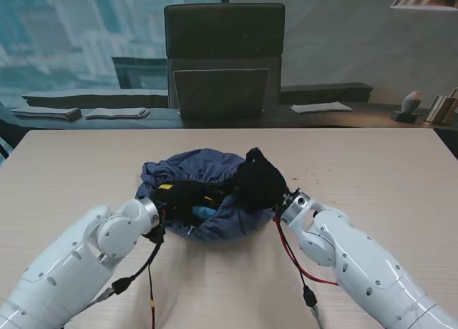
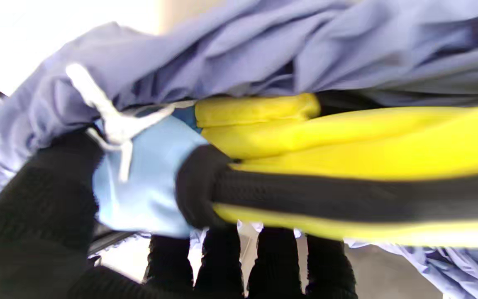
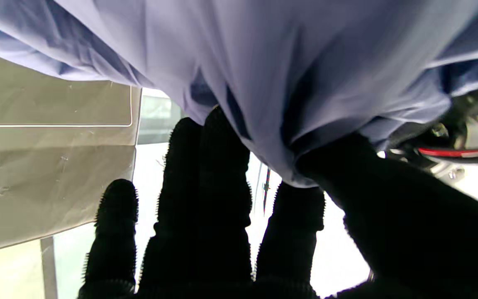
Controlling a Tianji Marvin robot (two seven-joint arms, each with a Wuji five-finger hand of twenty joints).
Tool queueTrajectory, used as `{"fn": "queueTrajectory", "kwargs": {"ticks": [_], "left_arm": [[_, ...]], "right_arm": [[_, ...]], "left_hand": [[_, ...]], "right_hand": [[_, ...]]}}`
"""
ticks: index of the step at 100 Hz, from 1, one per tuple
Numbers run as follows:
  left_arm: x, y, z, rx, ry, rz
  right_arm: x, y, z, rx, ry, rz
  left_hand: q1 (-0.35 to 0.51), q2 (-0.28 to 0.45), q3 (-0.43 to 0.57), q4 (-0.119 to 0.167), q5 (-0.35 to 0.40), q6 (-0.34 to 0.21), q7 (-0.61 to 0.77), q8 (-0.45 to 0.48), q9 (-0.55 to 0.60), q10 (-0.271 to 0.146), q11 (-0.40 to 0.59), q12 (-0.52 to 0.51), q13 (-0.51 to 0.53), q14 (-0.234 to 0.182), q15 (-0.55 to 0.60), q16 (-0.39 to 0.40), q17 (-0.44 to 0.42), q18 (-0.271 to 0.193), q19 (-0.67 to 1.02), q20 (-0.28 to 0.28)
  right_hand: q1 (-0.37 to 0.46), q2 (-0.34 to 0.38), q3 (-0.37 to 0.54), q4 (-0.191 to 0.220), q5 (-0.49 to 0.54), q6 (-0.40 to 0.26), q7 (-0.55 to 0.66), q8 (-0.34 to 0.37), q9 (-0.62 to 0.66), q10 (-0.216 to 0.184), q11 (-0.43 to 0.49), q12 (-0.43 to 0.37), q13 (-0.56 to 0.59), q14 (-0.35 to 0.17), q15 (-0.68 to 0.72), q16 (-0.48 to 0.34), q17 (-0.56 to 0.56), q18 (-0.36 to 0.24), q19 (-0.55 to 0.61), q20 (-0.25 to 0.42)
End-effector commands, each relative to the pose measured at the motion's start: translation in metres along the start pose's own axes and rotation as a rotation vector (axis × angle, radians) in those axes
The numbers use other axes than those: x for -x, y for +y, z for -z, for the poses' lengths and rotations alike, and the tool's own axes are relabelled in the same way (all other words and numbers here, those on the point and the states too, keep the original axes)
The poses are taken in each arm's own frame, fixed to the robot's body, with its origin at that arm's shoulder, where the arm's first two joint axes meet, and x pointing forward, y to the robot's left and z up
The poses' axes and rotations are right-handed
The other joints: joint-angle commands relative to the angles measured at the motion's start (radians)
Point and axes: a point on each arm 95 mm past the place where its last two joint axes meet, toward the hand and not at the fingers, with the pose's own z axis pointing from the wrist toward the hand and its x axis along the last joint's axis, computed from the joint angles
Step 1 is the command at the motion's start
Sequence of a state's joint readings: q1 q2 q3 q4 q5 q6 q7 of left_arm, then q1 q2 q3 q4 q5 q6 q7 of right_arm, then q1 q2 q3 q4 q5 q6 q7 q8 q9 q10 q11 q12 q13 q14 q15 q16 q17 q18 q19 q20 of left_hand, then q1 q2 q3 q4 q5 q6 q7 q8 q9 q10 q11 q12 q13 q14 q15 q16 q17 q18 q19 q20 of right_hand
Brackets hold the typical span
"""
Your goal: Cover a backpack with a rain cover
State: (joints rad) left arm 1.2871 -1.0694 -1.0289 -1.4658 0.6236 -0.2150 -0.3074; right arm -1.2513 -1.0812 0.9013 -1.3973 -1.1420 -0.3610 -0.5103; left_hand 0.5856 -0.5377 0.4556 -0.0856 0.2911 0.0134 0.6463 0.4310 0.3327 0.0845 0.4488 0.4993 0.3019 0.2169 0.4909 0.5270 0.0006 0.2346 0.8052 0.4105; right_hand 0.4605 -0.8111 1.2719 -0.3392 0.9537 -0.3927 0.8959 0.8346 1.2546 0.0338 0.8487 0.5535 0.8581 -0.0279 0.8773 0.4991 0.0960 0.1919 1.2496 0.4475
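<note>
The backpack (image 1: 195, 204), yellow and pale blue with a black strap, lies mid-table near me, mostly bundled inside the slate-blue rain cover (image 1: 204, 168), whose open mouth faces me so that only a sliver of the pack shows. The left hand (image 1: 179, 200), in a black glove, reaches into that opening; in its wrist view the fingers (image 2: 222, 257) curl around the pack's lower edge near the black strap (image 2: 326, 199), probably to steady or lift the pack so that fabric can slide under it, though whether the hand truly clamps it is hard to tell from so close. The right hand (image 1: 259, 182) rests on the cover's right side, thumb and fingers pinching a gathered fold of the cloth (image 3: 288, 158), seemingly to drag the hem around the pack's corner. A white drawcord (image 2: 110, 120) dangles at the hem, slack and knotted. The table (image 1: 386, 179) is pale wood-grain, bare around the bundle apart from the arms' red and black cables (image 1: 290, 254). Beyond it stand a dark office chair (image 1: 224, 57) and a low ledge carrying stacked papers (image 1: 46, 112).
</note>
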Motion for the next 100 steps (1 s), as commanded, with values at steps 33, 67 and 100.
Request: {"fn": "queueTrajectory", "kwargs": {"ticks": [33,67,100], "left_arm": [[0.003,-0.036,0.06,-0.039,-0.076,-0.032],[0.044,-0.02,0.068,-0.025,-0.418,-0.296],[0.07,-0.002,0.058,0.065,-0.566,-0.357]], "right_arm": [[0.006,-0.011,0.021,-0.049,-0.016,-0.02],[-0.004,-0.012,0.022,-0.075,0.001,-0.056],[-0.002,-0.012,0.024,-0.071,-0.008,-0.057]], "left_hand": [[0.0,0.016,-0.145,0.025,-0.028,-0.042,0.024,-0.009,-0.107,0.021,-0.074,-0.056,-0.086,0.011,-0.081,-0.041,-0.047,-0.025,-0.041,-0.026],[0.03,0.036,0.111,0.032,-0.144,-0.021,-0.197,-0.148,-0.137,0.035,-0.104,-0.065,-0.144,-0.009,-0.039,-0.031,-0.05,-0.061,0.039,0.012],[-0.018,0.013,0.059,0.014,-0.14,0.071,-0.152,-0.129,-0.136,0.045,-0.067,0.002,-0.133,-0.006,-0.031,-0.028,-0.073,-0.047,0.026,0.001]], "right_hand": [[0.005,0.044,0.031,0.006,0.015,-0.083,0.074,0.006,-0.034,-0.006,-0.008,-0.016,0.004,-0.027,-0.015,-0.012,-0.009,0.022,-0.007,-0.017],[0.007,0.044,0.027,0.008,0.015,-0.076,0.075,0.005,-0.041,-0.003,-0.005,-0.015,0.011,-0.023,-0.019,-0.012,-0.003,0.025,-0.009,-0.018],[0.006,0.045,0.025,0.008,0.017,-0.07,0.075,0.002,-0.04,0.001,0.002,-0.012,0.012,-0.023,-0.019,-0.01,-0.003,0.026,-0.009,-0.019]]}}
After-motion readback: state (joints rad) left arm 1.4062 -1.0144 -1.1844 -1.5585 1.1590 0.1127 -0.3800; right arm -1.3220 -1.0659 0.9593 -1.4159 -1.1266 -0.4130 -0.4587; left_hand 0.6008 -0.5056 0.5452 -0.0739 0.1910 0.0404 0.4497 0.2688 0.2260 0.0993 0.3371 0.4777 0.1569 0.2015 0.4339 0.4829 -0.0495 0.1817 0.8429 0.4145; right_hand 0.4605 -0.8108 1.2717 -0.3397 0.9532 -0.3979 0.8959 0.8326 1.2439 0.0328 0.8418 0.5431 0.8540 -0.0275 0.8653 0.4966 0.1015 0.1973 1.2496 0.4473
